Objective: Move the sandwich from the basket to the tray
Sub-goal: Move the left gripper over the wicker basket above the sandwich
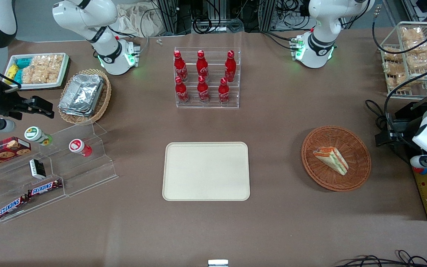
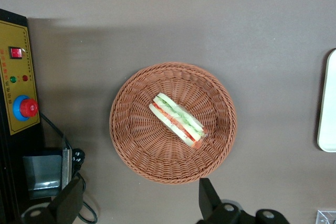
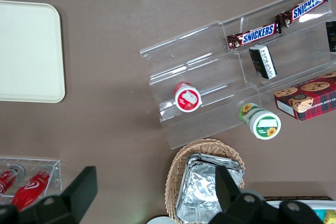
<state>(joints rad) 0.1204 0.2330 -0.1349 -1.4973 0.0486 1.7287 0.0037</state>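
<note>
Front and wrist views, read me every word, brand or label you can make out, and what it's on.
"SNICKERS": two brown candy bars on the clear acrylic step rack.
Coca-Cola script, partly legible: six red bottles.
Too small to read: red plaid cookie box, black packets, yellow control box.
Nothing on the sandwich, basket, tray or the gripper above them.

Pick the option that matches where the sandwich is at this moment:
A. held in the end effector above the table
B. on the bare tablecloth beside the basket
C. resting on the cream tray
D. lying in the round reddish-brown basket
D. The sandwich lies inside the basket, the tray is bare, and the end effector is open above the basket, holding nothing.
</note>
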